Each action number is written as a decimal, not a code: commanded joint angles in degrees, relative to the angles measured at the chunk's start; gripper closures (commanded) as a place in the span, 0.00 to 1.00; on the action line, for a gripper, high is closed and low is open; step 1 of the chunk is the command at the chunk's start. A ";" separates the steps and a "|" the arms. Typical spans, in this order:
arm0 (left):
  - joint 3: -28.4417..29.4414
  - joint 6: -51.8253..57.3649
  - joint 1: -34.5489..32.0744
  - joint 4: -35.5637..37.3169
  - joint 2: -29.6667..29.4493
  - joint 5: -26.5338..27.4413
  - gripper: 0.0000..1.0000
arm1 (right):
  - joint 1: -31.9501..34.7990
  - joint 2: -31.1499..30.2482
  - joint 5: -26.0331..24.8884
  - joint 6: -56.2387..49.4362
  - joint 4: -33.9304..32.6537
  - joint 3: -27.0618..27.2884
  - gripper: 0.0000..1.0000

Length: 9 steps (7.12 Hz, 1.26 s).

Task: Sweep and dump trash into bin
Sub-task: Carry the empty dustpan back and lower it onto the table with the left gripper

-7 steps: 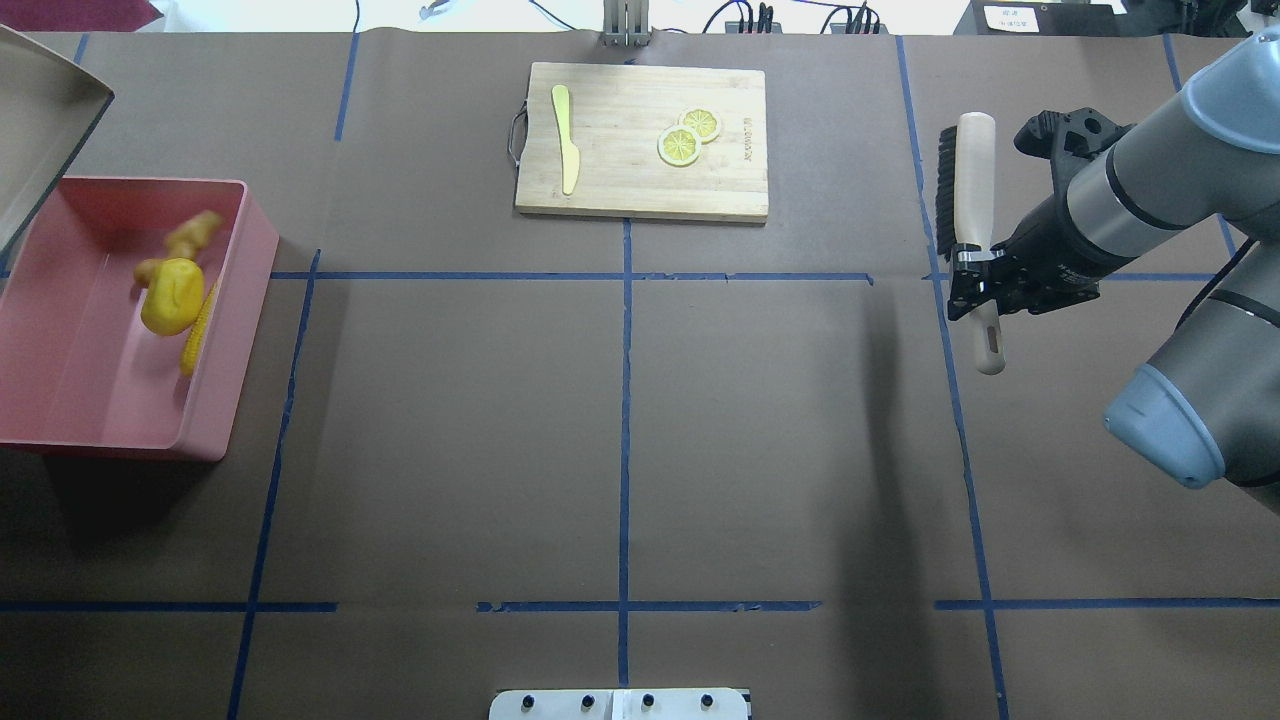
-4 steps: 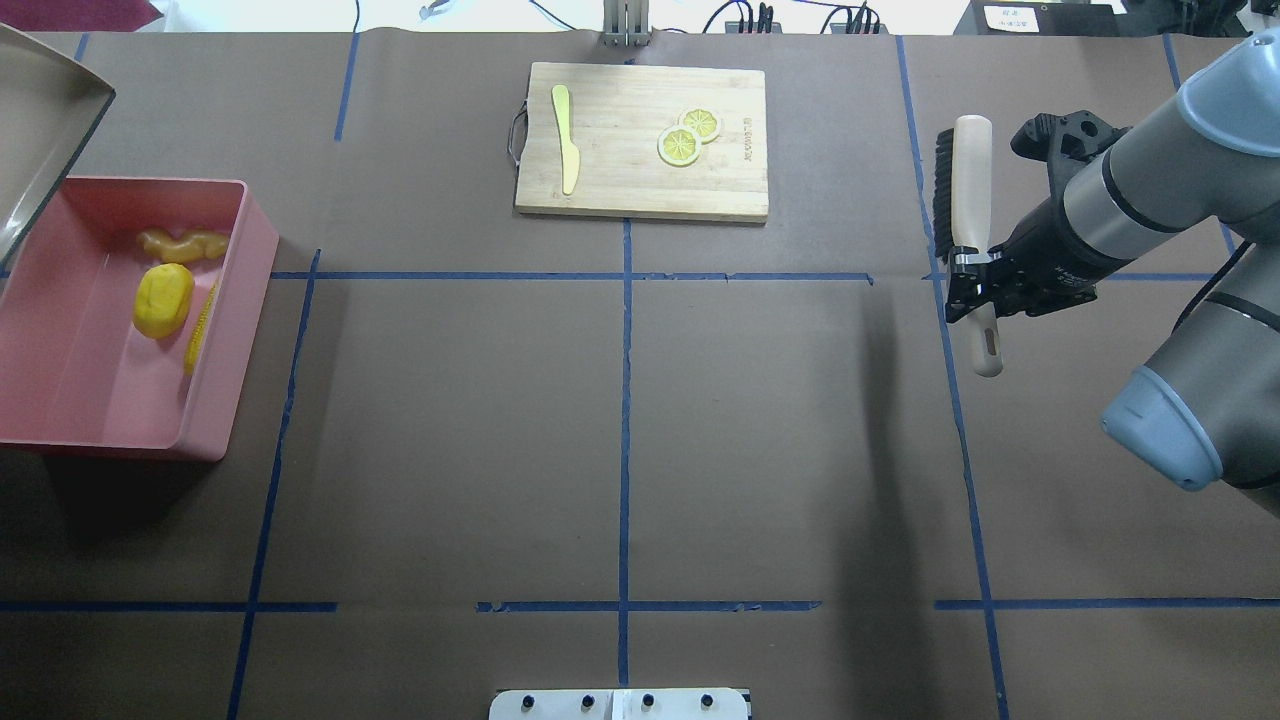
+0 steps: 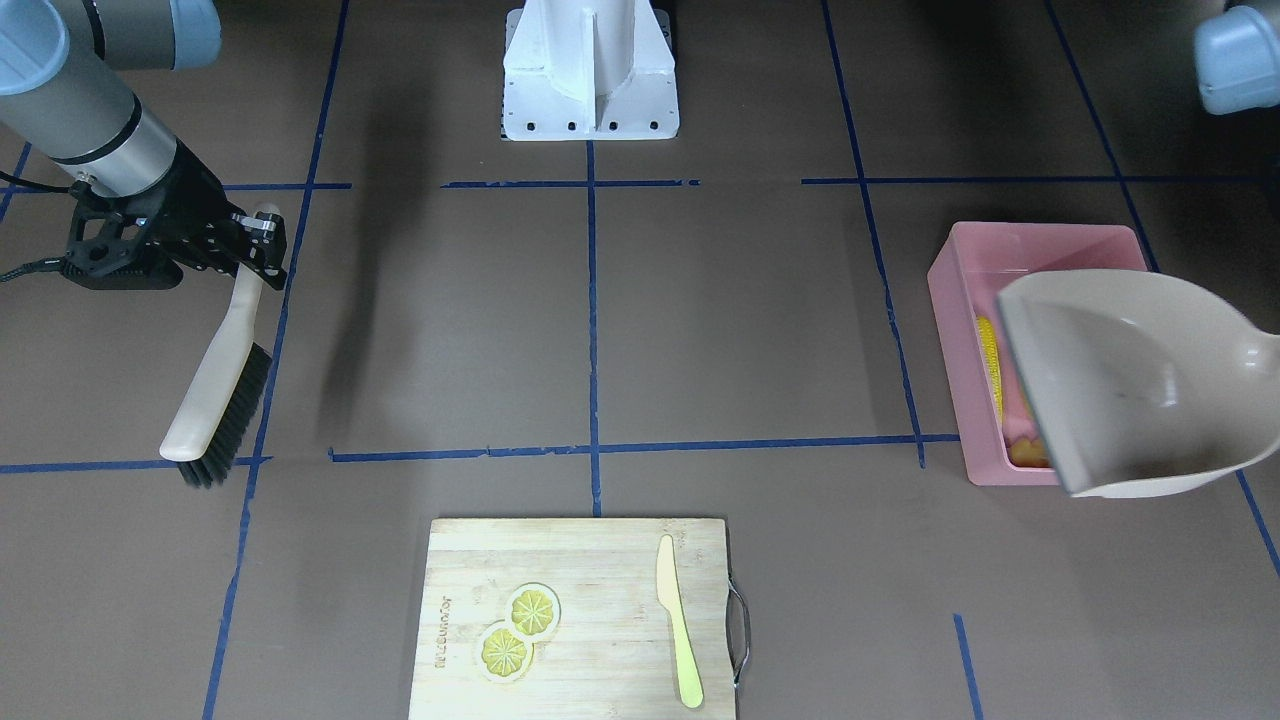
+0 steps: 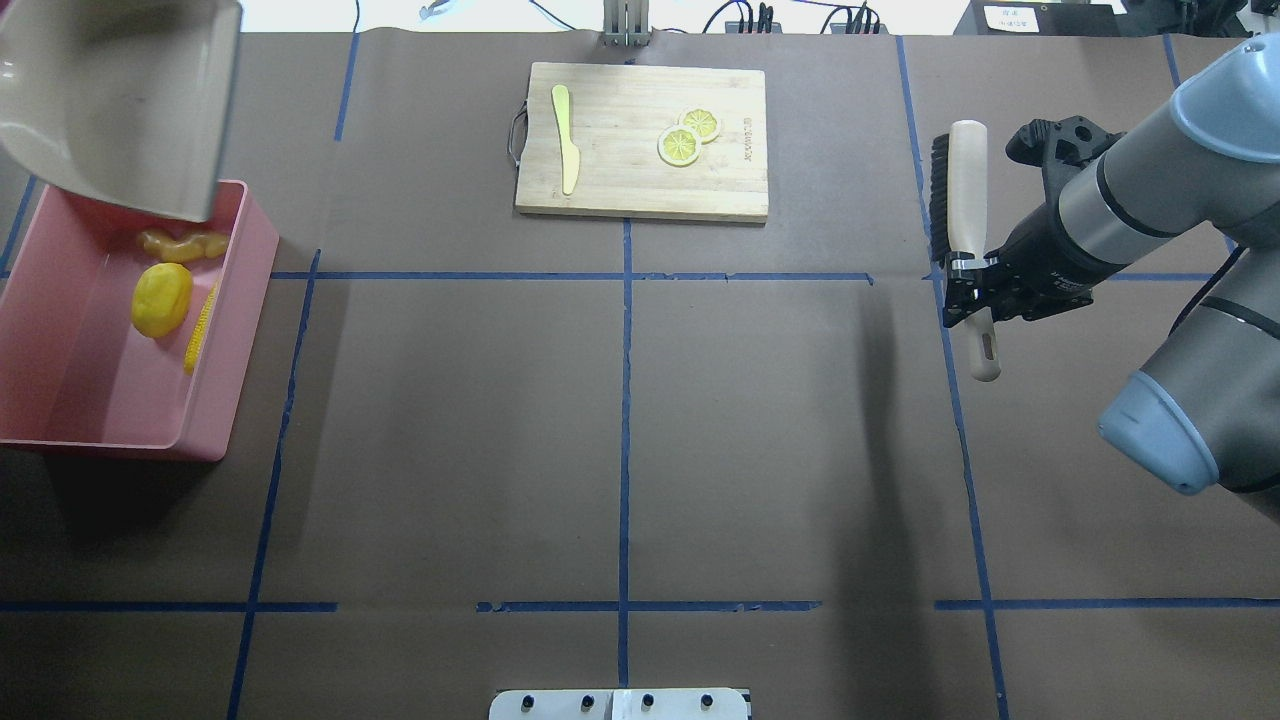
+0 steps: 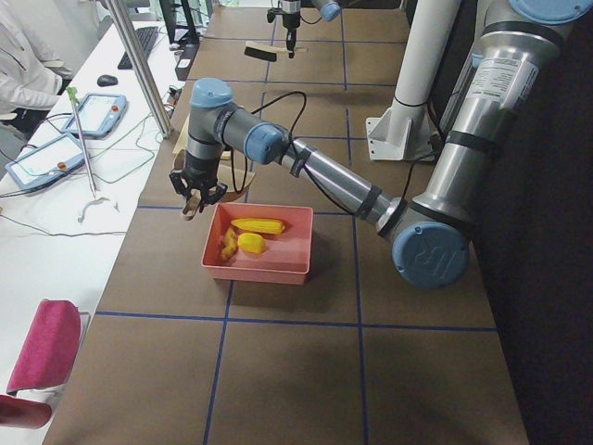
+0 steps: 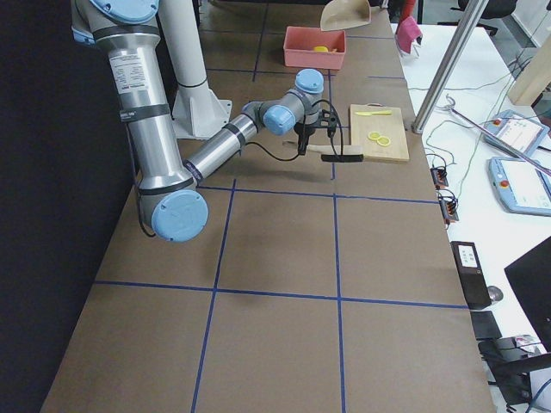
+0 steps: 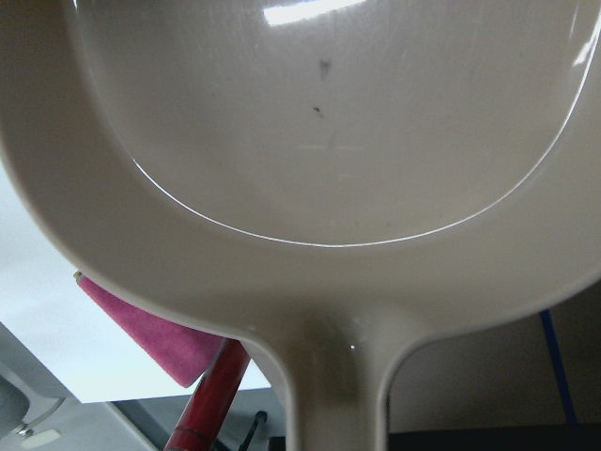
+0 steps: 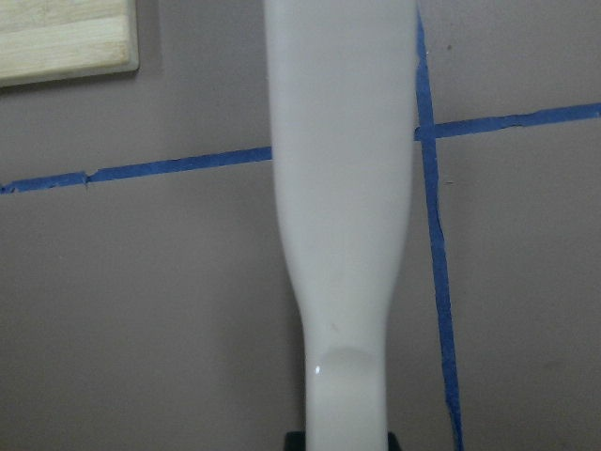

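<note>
Overhead exterior — beige plastic dustpan (image 4: 110, 100) is moving away from pink plastic bin (image 4: 70, 390) after dumping; right gripper (image 4: 968, 290) is clamping white brush (image 4: 967, 190), left gripper (image 5: 196, 193) — cannot tell

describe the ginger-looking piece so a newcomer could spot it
Look in the pink bin at the left end of the table in the overhead view. Of the three toy foods inside, the ginger-like piece lies nearest the far wall. It is knobbly and tan-orange, unlike the smooth yellow lump and the long corn cob.
</note>
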 commanded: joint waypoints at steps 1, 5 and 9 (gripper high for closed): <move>-4.75 -12.79 14.54 7.93 -1.76 -0.63 0.98 | -0.33 0.00 -0.74 0.14 0.00 -0.01 1.00; -5.30 -24.52 35.25 7.27 -5.19 10.51 0.95 | -1.38 -0.09 -3.02 0.15 0.00 0.08 1.00; -2.58 -35.13 41.95 4.39 -6.86 13.80 0.93 | -1.47 -0.09 -3.12 0.15 0.00 -0.01 1.00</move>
